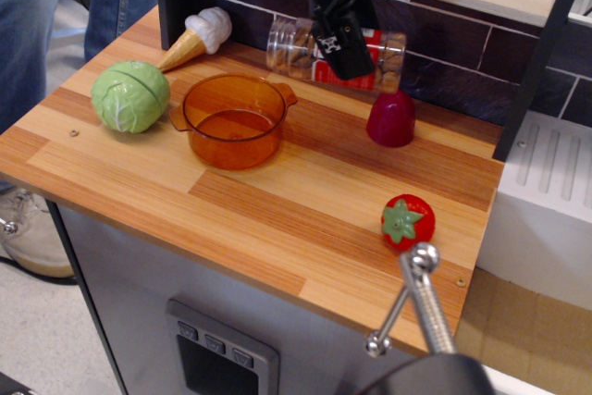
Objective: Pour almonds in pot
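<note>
Hanging sideways in the upper middle of the frame, the clear jar (338, 51) lies with its long axis nearly level, running left to right, its open mouth toward the left and its far end toward the right, clear of the desk (277, 201). Brown almonds (296, 60) show through the ribbed plastic at the left end and again at the right end, with a red and white label wrapped round the middle. The black pincer (340, 42) is clamped across that middle, coming down from the top edge of the frame. Below and left of the jar's mouth sits the translucent orange pot (234, 120), round and upright, one little handle showing on its right rim, no nuts visible inside it. Just left of the pot is the green cabbage (130, 96); behind them, an ice cream cone (196, 36) lies tipped against the back wall. A dark red cap (391, 118) stands on the desk under the jar's right end, and a red tomato toy (408, 220) rests toward the lower right.
</note>
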`<state>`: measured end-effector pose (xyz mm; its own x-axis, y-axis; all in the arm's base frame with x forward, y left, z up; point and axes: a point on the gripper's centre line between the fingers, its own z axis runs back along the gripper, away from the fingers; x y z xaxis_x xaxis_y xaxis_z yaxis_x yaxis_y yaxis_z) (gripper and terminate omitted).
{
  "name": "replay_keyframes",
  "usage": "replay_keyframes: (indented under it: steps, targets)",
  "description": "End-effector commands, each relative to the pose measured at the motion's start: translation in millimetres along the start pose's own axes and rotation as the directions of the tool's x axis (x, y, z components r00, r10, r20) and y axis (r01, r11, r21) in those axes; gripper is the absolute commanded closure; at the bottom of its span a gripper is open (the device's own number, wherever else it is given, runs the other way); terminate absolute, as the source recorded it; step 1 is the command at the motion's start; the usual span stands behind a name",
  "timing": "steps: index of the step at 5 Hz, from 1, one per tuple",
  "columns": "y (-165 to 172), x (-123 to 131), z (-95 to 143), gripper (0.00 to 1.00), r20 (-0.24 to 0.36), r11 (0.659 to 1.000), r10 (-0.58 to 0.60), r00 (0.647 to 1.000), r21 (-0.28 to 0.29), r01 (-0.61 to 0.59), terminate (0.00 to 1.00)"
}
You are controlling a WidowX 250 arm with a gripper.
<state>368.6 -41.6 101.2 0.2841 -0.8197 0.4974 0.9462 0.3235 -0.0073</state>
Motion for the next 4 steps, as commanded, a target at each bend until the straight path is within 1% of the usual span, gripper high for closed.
replay_keyframes:
  steps: [1, 2, 3, 4]
  targets:
    - [1, 6, 25, 1.0, 0.127, 0.989, 0.077, 0.989, 0.113, -0.091, 0.0]
    - [2, 5, 32, 1.0, 0.178, 0.982, 0.07, 0.981, 0.159, -0.099, 0.0]
    - [0, 5, 35, 1.0, 0.213, 0.972, 0.058, 0.975, 0.209, -0.104, 0.0]
    - [2, 5, 36, 1.0, 0.229, 0.97, 0.058, 0.972, 0.218, -0.109, 1.0]
